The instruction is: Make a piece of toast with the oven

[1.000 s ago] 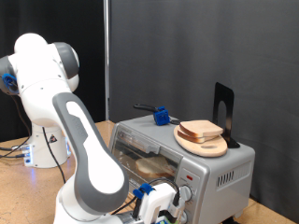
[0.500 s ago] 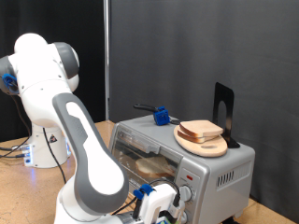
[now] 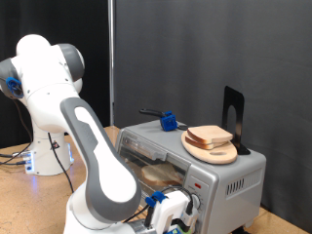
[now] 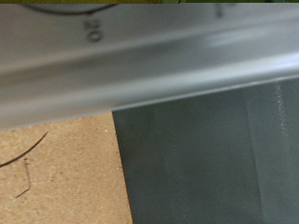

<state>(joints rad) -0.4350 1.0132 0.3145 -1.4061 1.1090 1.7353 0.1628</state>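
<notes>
Arm shifted rightward | fingers at oven front, grip unclear | toast atop

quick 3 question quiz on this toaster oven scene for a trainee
1. True or false: the toast lies on a wooden plate on top of the oven.
2. What blue thing sits on the oven's top?
A. clamp
B. mug
C. sponge
3. Where is the gripper?

Key
1. True
2. A
3. Low, in front of the oven, near the exterior view's bottom
</notes>
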